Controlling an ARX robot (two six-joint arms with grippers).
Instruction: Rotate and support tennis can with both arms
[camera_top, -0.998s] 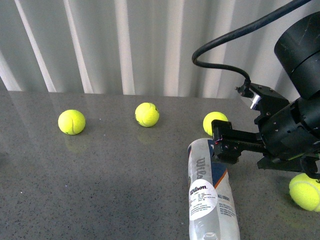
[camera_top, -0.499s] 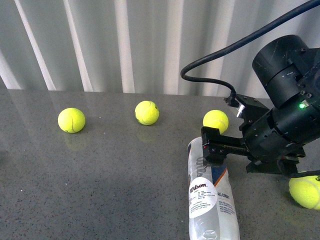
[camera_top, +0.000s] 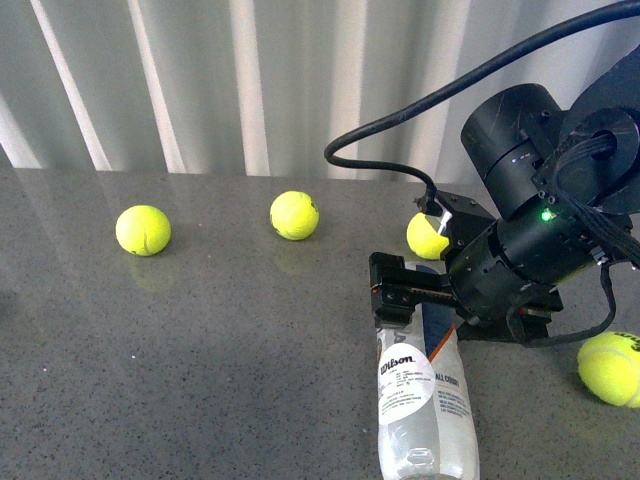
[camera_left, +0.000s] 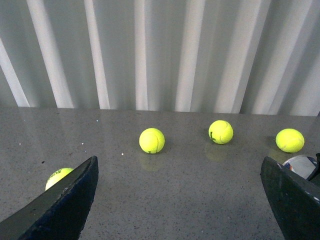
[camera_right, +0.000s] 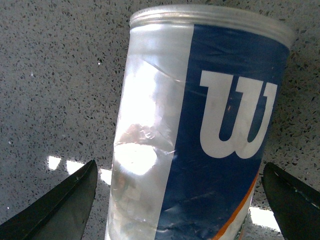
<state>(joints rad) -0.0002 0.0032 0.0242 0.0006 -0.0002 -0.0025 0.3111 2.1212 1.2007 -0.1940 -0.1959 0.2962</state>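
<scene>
The tennis can (camera_top: 425, 400) lies on its side on the grey table, its length running from near to far, with the Wilson label facing up. My right gripper (camera_top: 390, 290) is open and sits at the can's far end. In the right wrist view the can (camera_right: 200, 140) fills the space between the two spread fingers (camera_right: 60, 210), and the right gripper (camera_right: 177, 210) straddles it without closing. My left gripper (camera_left: 180, 200) is open and empty above bare table; the can's end (camera_left: 300, 164) shows by its finger (camera_left: 295, 200). The left arm is out of the front view.
Yellow-green balls lie on the table: one at the far left (camera_top: 143, 230), one in the middle (camera_top: 294, 215), one behind the right arm (camera_top: 428, 237), one at the right edge (camera_top: 610, 368). A white curtain hangs behind the table. Another ball (camera_left: 57, 176) sits by the left finger.
My right arm has swung left and lowered, bringing its open gripper from beside the can's far end to over it. The can has not moved.
</scene>
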